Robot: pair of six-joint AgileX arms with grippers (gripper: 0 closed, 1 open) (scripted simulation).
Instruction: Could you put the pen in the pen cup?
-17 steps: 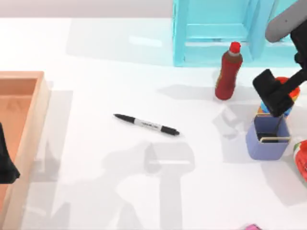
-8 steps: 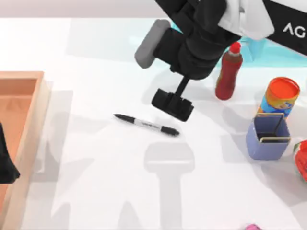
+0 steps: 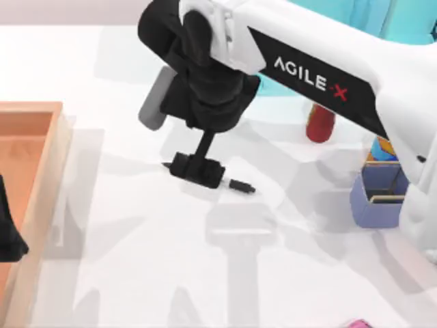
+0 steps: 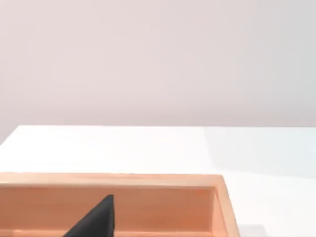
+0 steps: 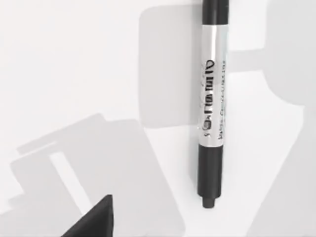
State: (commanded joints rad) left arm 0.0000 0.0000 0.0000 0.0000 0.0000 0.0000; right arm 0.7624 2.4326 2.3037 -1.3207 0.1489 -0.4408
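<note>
A white table [image 3: 136, 273] is seen from above, with a wooden tray [image 3: 41, 171] at its left edge and a turquoise frame [image 3: 410, 20] at the back right. The pen [image 5: 212, 98] lies flat on the table near the middle; its middle is covered in the top view by the right gripper [image 3: 198, 169], which is held directly above it, with the pen's end [image 3: 241, 185] showing to the right. In the right wrist view the pen's white labelled section and black ends are seen lying on the table. Whether the right claw is apart or together cannot be told. The cup [image 3: 379, 198] stands well apart at the right, partly hidden by the right arm, near a red bottle [image 3: 319, 126]. The left gripper [image 3: 10, 232] is parked over the tray; its claw's state cannot be told either.
</note>
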